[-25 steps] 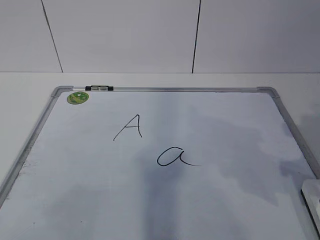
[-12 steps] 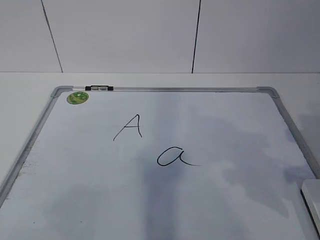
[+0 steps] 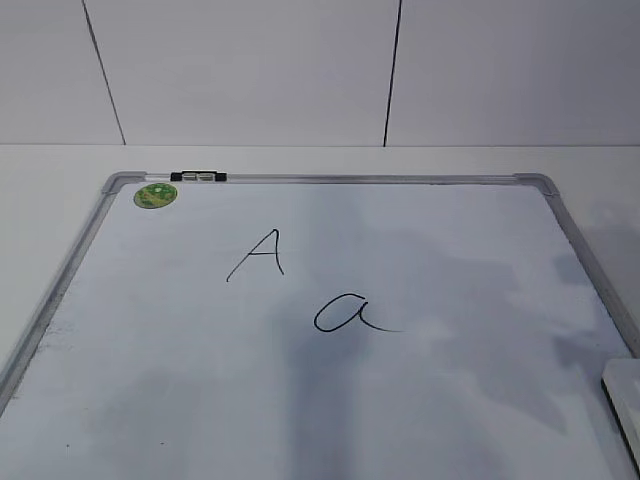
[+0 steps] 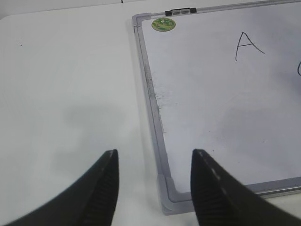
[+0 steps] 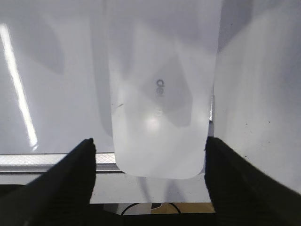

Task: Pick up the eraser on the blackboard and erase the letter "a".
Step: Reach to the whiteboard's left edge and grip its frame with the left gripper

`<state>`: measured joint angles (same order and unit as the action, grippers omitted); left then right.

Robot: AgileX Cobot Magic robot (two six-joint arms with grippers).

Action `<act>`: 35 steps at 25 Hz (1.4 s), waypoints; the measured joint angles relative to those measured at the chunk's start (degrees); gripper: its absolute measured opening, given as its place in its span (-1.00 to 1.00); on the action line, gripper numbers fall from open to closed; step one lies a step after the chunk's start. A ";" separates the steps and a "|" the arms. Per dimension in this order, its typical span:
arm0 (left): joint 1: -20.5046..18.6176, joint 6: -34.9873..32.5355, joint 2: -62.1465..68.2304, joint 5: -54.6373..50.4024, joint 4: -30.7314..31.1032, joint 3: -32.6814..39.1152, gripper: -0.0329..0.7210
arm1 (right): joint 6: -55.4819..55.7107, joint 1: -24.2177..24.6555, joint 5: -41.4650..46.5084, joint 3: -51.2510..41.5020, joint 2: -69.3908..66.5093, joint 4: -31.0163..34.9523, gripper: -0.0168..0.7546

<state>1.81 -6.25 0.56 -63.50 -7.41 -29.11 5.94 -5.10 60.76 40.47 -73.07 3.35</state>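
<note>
White plastic, the eraser lies at the blackboard's near right edge, right gripper straddling it wide open, gripping nothing, seemingly ready to close.

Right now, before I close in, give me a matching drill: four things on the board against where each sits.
1. eraser
2. green sticker
3. letter "a"
4. capital "A"

a. far-left corner of the blackboard
b. mid-board
c. between the open right tool fingers
d. left of and beyond the cursive letter

Pairs: 1-c, 2-a, 3-b, 4-d
</note>
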 joint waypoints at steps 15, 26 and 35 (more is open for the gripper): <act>0.00 0.00 0.00 0.00 0.00 0.00 0.07 | 1.70 -0.25 -2.95 0.00 0.00 -1.72 0.76; 0.00 0.00 0.00 0.00 0.00 0.00 0.07 | 2.34 -0.25 -4.58 0.00 -0.12 -3.35 0.77; 0.00 0.00 0.00 0.00 0.00 0.00 0.07 | 2.58 -0.25 -4.67 0.00 -1.97 -3.35 0.77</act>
<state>1.81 -6.25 0.56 -63.50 -7.41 -29.11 8.52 -5.35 56.09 40.47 -75.04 0.00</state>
